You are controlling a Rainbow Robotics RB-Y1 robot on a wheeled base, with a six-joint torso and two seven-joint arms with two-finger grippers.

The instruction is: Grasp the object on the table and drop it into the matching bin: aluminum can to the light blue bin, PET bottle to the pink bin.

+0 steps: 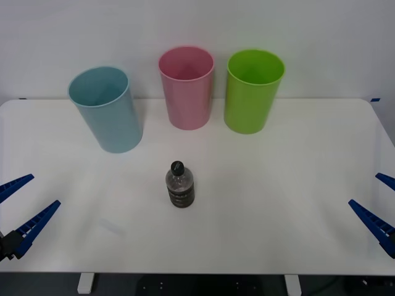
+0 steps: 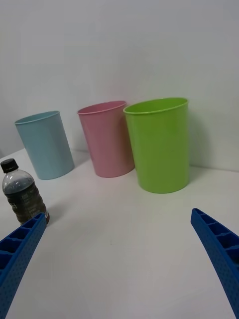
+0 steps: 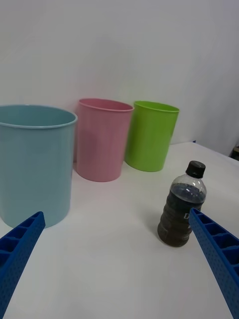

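1. Left end effector [image 1: 23, 213] at the near left edge of the worktop [image 1: 278, 185]; blue ribbed fingers spread wide, nothing held. Arm raised, pointing in over the surface toward the bins.
2. Right end effector [image 1: 378, 203] at the near right edge, likewise wide open and empty, mirroring the left.
3. PET bottle [image 1: 180, 185] stands upright near mid-worktop, black cap up, dark label band around the lower body. Well apart from both end effectors and free of all bins.
4. Step in hand, by my reading: pre-grasp, nothing picked yet. Next move calls for one arm to reach inward, straddle the bottle body with its fingers and close, without tipping it.
5. Far row: light blue bin [image 1: 106, 111] on the left, a little nearer; pink bin [image 1: 186, 89] almost directly behind the bottle; lime green bin [image 1: 252, 92] on the right.
6. Target is the pink bin: lift above its rim, then release.
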